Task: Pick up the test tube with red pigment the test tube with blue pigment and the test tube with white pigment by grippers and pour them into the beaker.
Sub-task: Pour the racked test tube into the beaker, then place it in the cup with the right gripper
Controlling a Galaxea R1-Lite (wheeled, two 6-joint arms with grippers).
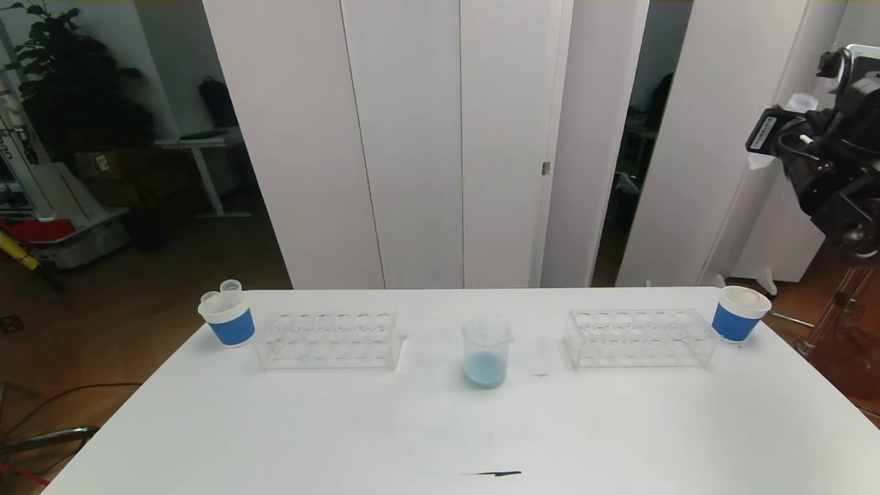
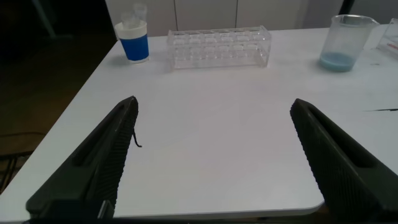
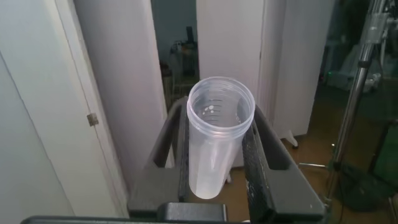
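Observation:
My right gripper (image 3: 219,113) is raised high at the far right, off the table, and is shut on the test tube with white pigment (image 3: 214,146). This clear tube has a pale whitish tip and its open mouth faces the wrist camera; in the head view it shows as a pale cap (image 1: 801,103) on the arm. The beaker (image 1: 486,352) stands at the table's middle with pale blue liquid in its bottom. My left gripper (image 2: 214,106) hangs open and empty over the table's near left part. The test tubes with red and blue pigment are the two clear tubes in the far left cup.
Two clear racks (image 1: 328,338) (image 1: 639,337) stand either side of the beaker, their holes empty. A blue-banded paper cup (image 1: 228,320) at the far left holds two clear tubes. Another such cup (image 1: 738,314) stands at the far right corner. A dark smear (image 1: 496,473) marks the front.

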